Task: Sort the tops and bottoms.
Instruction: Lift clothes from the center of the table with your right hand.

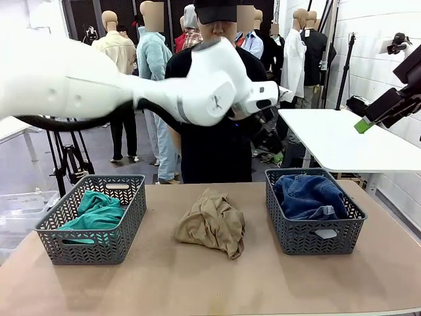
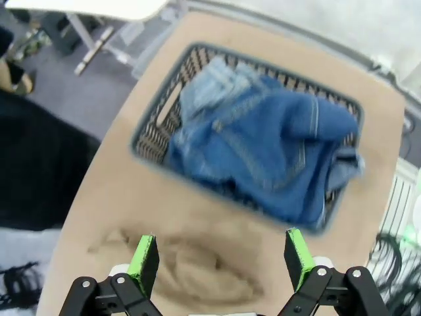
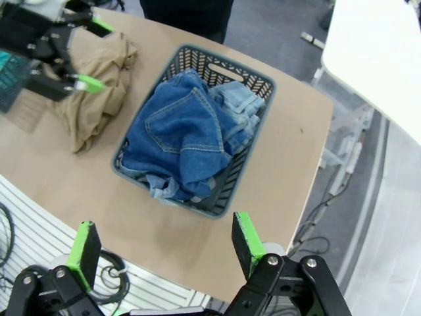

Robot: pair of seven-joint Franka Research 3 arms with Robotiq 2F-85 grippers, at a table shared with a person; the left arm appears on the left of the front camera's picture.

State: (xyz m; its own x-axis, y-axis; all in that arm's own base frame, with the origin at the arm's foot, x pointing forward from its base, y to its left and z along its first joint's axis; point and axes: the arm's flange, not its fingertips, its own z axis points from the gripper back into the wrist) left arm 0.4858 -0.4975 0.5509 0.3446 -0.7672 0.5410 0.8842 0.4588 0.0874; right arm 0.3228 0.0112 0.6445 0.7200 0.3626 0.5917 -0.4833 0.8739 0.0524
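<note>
In the right basket (image 1: 314, 234) lie both denim shorts (image 1: 309, 196); the left basket (image 1: 92, 245) holds the teal shirt (image 1: 97, 210). Between them lies the tan top (image 1: 212, 222). The left gripper (image 2: 218, 258) and right gripper (image 3: 161, 243) both gape wide, empty.

Soft tan cloth top (image 1: 212, 224) on matt brown table (image 1: 197, 283).

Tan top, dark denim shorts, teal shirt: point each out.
Tan top (image 1: 212, 224), front view, middle of the crumpled heap.
Dark denim shorts (image 3: 179, 135), right wrist view, back pocket.
Teal shirt (image 1: 97, 209), front view, top fold.
</note>
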